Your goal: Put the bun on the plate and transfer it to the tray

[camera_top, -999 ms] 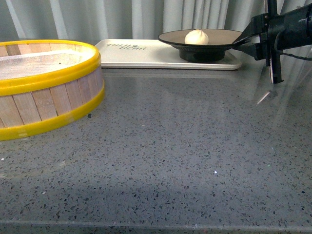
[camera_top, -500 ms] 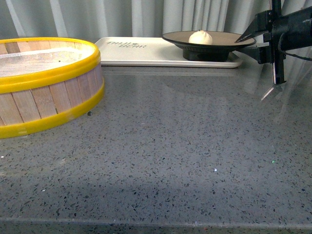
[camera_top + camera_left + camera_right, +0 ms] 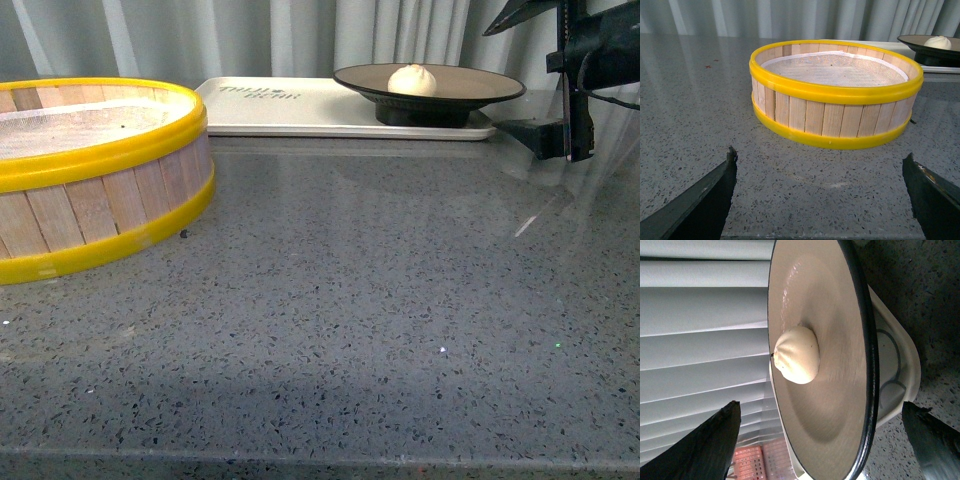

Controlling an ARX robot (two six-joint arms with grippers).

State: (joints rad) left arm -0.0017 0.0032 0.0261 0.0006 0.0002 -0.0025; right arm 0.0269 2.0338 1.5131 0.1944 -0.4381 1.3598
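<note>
The white bun (image 3: 412, 80) sits in the middle of the tan plate (image 3: 480, 84) with a black rim. The plate stands on the right end of the cream tray (image 3: 290, 108) at the back of the counter. My right gripper (image 3: 520, 70) is open just right of the plate, one finger above rim height and one near the counter, clear of the rim. The right wrist view shows the bun (image 3: 797, 354), the plate (image 3: 840, 405) and the tray's corner (image 3: 900, 370) between my open fingers (image 3: 705, 450). My left gripper (image 3: 820, 165) is open and empty over the counter in front of the steamer basket.
A yellow-rimmed wooden steamer basket (image 3: 90, 170) stands at the left of the grey speckled counter; it also shows in the left wrist view (image 3: 835, 95). Grey curtains hang behind the tray.
My right gripper has opened wide and let go of the plate's rim, drawing back a little to the right. The plate has shifted slightly right and now rests level on the tray.
</note>
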